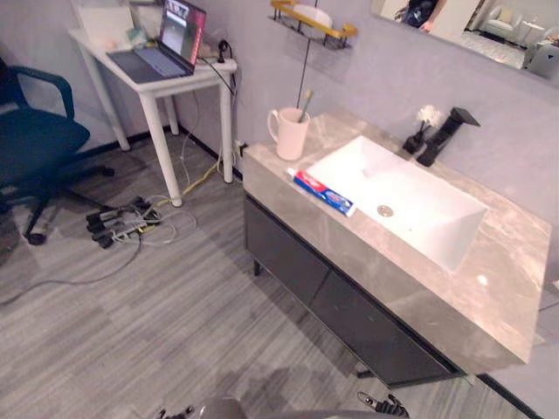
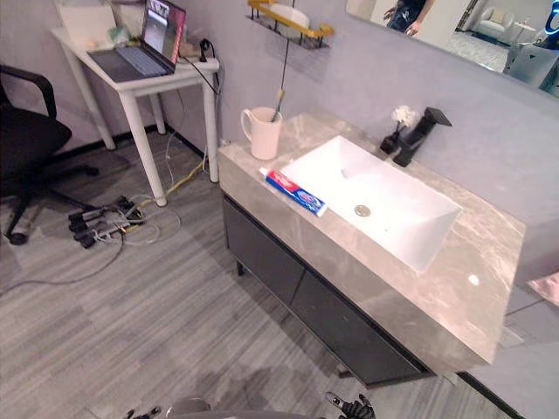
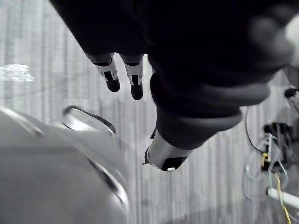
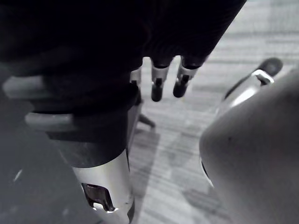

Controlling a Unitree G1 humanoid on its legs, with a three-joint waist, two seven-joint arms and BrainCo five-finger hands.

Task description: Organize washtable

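A grey marble washtable [image 1: 489,288] with a white basin [image 1: 397,196] stands against the wall. A red, white and blue toothpaste tube [image 1: 322,191] lies on the counter along the basin's front left rim. At the counter's left end a cream mug [image 1: 291,133] holds a toothbrush [image 1: 303,109]. A black faucet [image 1: 445,135] and a small dark vase with a white flower [image 1: 419,131] stand behind the basin. My left hand [image 3: 135,84] hangs over the wood floor with relaxed fingers, holding nothing. My right hand [image 4: 157,84] hangs the same way, empty.
A yellow wire shelf [image 1: 313,22] hangs on the wall above the mug. To the left are a white desk [image 1: 166,83] with a laptop [image 1: 170,39] and a dark office chair [image 1: 35,140]. Power strips and cables [image 1: 127,223] lie on the floor.
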